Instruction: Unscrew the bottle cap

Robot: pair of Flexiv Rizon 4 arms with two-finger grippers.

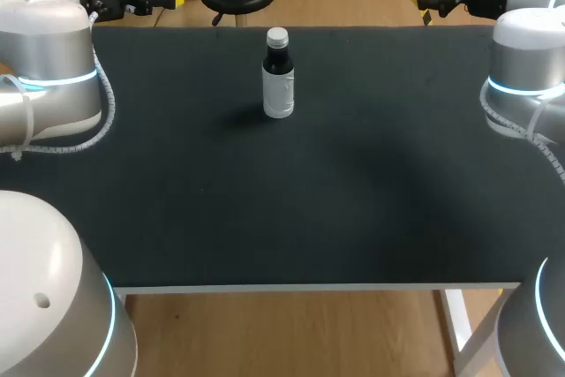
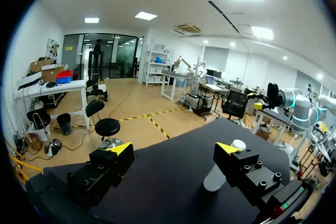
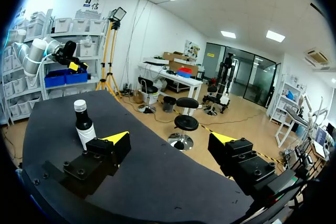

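Left gripper (image 2: 174, 150): spread wide, holding nothing; bare tabletop shows in the gap, with the bottle's lower end at one edge.
Left fingers (image 2: 105, 169): blocky matt black pieces studded with bolt heads, each ending in a bright yellow wedge.
Right gripper (image 3: 169, 139): also spread wide, with nothing held.
Right fingers (image 3: 247, 163): the same angular black blocks, screws on top, with yellow wedge tips.
Bottle (image 1: 278, 81): a small upright cylinder with rounded shoulders. It is dark at the neck and shoulder, and the lower body is wrapped in a pale, smooth label.
Cap (image 1: 277, 38): short and round, white to silvery, seated on the neck.
Bottle to left gripper: ahead of it and off to one side, beyond the gap. Its middle is hidden behind one finger, and the cap shows just past that finger's yellow tip.
Bottle to right gripper: ahead of it and outside the gap, rising beyond one finger's yellow tip.
Bottle on table: it stands toward the far middle of the tabletop, between the two arms. It is well apart from both grippers, which hang by the far corners.
Table (image 1: 353, 209): a flat matt black top, faintly grainy, with a thin white front edge.
Left arm (image 1: 48, 50): smooth, rounded silver-white shells with a glowing cyan ring at the joint and a coiled white cable alongside.
Right arm (image 1: 530, 50): the same rounded silver-white shells, cyan ring and coiled cable.
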